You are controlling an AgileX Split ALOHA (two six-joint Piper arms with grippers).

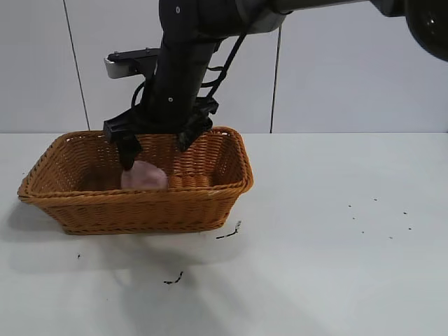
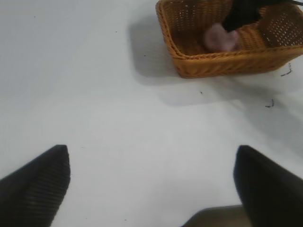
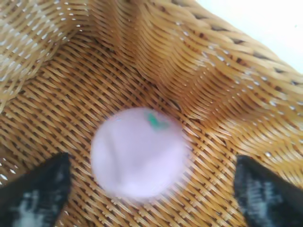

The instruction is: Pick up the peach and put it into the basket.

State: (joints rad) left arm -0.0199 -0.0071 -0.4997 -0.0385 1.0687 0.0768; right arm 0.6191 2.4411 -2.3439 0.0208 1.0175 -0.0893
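Note:
The peach (image 1: 143,176) is a pale pink lump inside the orange-brown wicker basket (image 1: 140,208) at the table's left. My right gripper (image 1: 155,152) reaches down into the basket from above and is open, its fingers spread either side of the peach and apart from it. In the right wrist view the peach (image 3: 137,151) rests on the woven basket floor (image 3: 213,71) between the open fingertips (image 3: 40,189). My left gripper (image 2: 151,153) is open and empty over bare table, well away from the basket (image 2: 222,64); the peach (image 2: 220,38) shows there too.
Small dark scraps lie on the white table in front of the basket (image 1: 229,232) and nearer the front edge (image 1: 173,280). Fine specks dot the right side (image 1: 378,217). A pale wall stands behind the table.

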